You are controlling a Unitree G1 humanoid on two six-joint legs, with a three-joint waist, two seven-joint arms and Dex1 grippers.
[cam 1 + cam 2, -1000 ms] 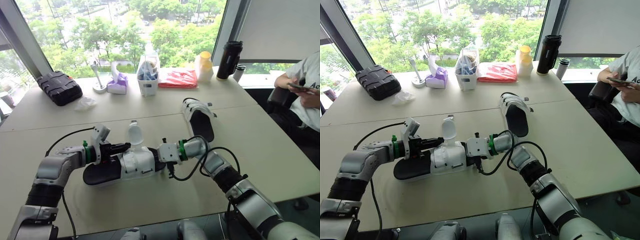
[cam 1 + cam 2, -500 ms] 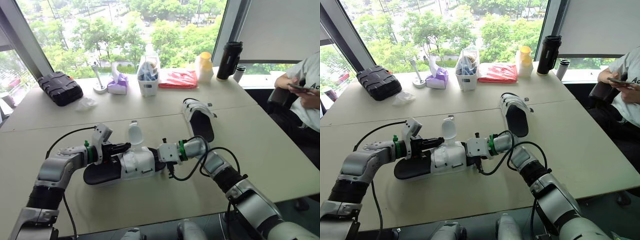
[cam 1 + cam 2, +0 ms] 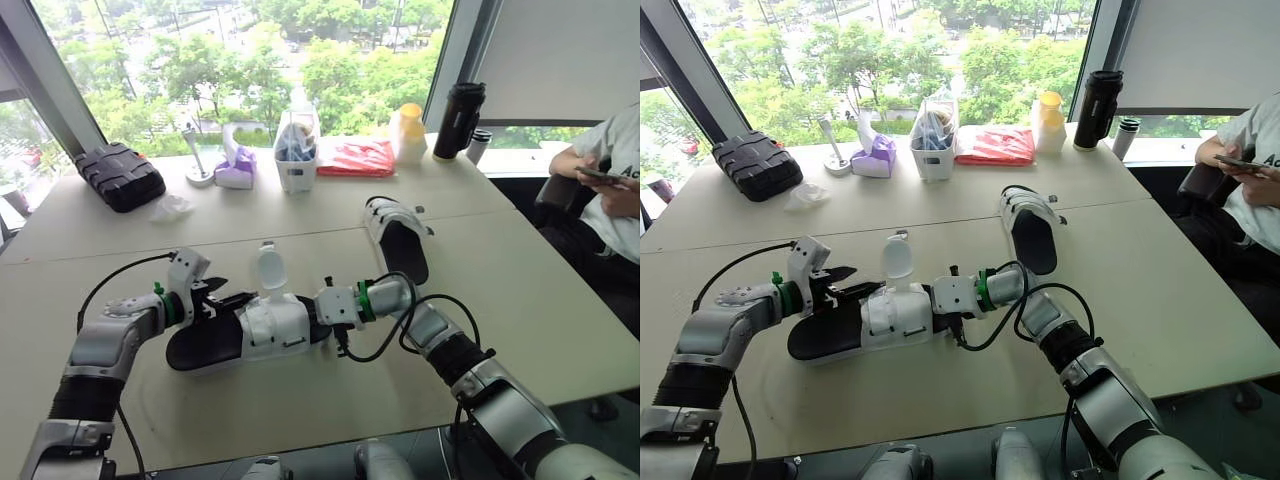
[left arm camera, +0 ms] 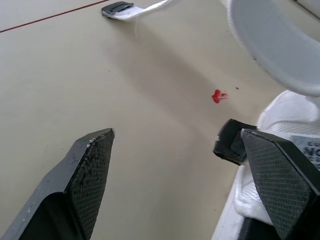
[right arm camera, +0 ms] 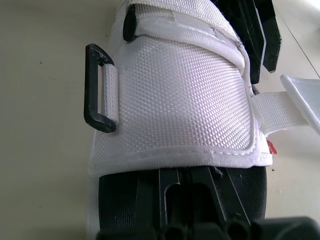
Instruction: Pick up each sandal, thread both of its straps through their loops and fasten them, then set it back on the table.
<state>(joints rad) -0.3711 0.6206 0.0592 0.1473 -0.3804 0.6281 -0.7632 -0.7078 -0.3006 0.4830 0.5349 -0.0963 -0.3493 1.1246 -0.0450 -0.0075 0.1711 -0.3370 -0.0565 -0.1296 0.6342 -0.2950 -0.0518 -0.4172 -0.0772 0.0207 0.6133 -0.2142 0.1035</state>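
**Status of task: in progress, first sandal not completed.**

1. The near sandal [image 3: 262, 330] is located on the table [image 3: 560, 300], between the two grippers and lying across the robot's front. It is not lifted, as far as can be judged.
2. The left gripper [image 3: 228, 292] is released. Its fingers [image 4: 92, 170] are spread apart with only bare table between them, and nothing is grasped. It is positioned just beside the heel end of the near sandal.
3. The right gripper [image 3: 322, 306] is set against the opposite end of the near sandal. Whether it is clamped on the sole cannot be told.
4. One free strap [image 3: 268, 270] is seen standing upright above the white upper. It is not passed through anything and is judged unfastened.
5. In the right wrist view, a black loop [image 5: 98, 89] is shown at the side of the upper with no strap through it. A second strap is seen laid across the upper, but its fastening cannot be confirmed.
6. The far sandal [image 3: 402, 240] is located well apart, further out on the table to the right. The condition of its straps cannot be determined, so it is treated as pending.

**Left to be done:** the free strap is to be threaded and fastened, the near sandal is to be set down, and the procedure is to be carried out on the far sandal.
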